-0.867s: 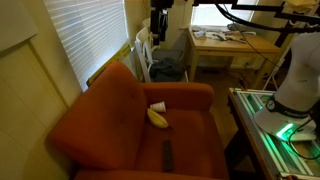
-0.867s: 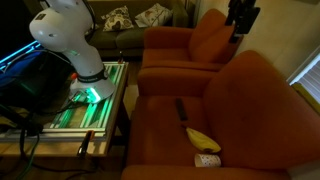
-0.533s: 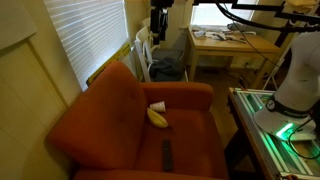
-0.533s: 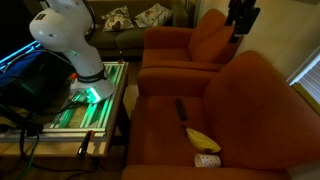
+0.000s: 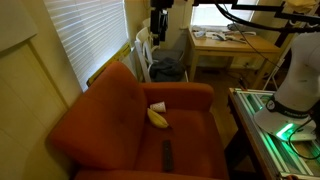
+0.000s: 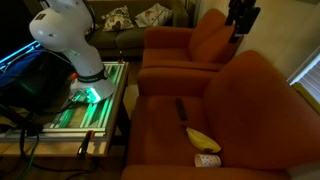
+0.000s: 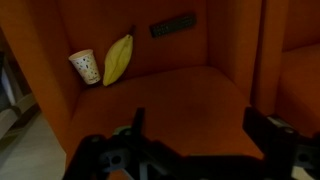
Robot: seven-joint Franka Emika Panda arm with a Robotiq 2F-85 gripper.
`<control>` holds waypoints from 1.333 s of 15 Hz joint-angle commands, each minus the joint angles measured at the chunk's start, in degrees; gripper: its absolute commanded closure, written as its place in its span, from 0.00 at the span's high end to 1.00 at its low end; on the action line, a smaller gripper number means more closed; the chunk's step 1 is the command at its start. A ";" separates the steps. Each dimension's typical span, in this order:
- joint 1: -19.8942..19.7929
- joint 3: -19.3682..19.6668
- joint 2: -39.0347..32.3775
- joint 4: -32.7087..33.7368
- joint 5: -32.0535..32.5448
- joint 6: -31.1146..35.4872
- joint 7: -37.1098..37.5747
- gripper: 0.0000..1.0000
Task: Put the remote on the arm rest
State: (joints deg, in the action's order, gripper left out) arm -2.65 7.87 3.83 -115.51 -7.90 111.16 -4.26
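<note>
The black remote (image 5: 167, 155) lies flat on the rust-orange armchair seat near its arm rest; it also shows in an exterior view (image 6: 181, 108) and at the top of the wrist view (image 7: 173, 24). The padded arm rest (image 5: 82, 124) runs along the seat's side and shows at the edge of the wrist view (image 7: 170, 90). My gripper (image 5: 158, 20) hangs high above the chair back, far from the remote; it shows in an exterior view (image 6: 238, 22) too. In the wrist view its fingers (image 7: 195, 125) are spread wide and empty.
A yellow banana (image 5: 157, 117) and a small white cup (image 5: 158, 106) lie on the seat near the chair back. A second orange armchair (image 6: 185, 45) stands beside. A green-lit robot base table (image 6: 85, 105), a desk (image 5: 230, 45) and window blinds (image 5: 85, 30) surround the chair.
</note>
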 commanded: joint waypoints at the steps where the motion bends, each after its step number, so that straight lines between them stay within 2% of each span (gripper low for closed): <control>1: -0.89 -0.84 -0.04 0.12 -0.06 -0.14 -0.07 1.00; 11: -0.89 -0.84 -0.04 0.12 -0.06 -0.14 -0.07 1.00; 13: -0.15 -1.50 -0.30 0.00 2.30 -0.94 -5.05 1.00; 15: 0.07 -1.64 -0.02 -0.54 1.79 -0.77 -5.93 1.00; 19: 0.09 -1.73 -0.41 -0.19 2.36 -0.69 -5.48 1.00; 20: -0.89 -0.85 -0.04 0.12 -0.06 -0.14 -0.07 1.00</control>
State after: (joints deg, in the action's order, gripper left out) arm -2.65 7.86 3.83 -115.51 -7.90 111.16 -4.26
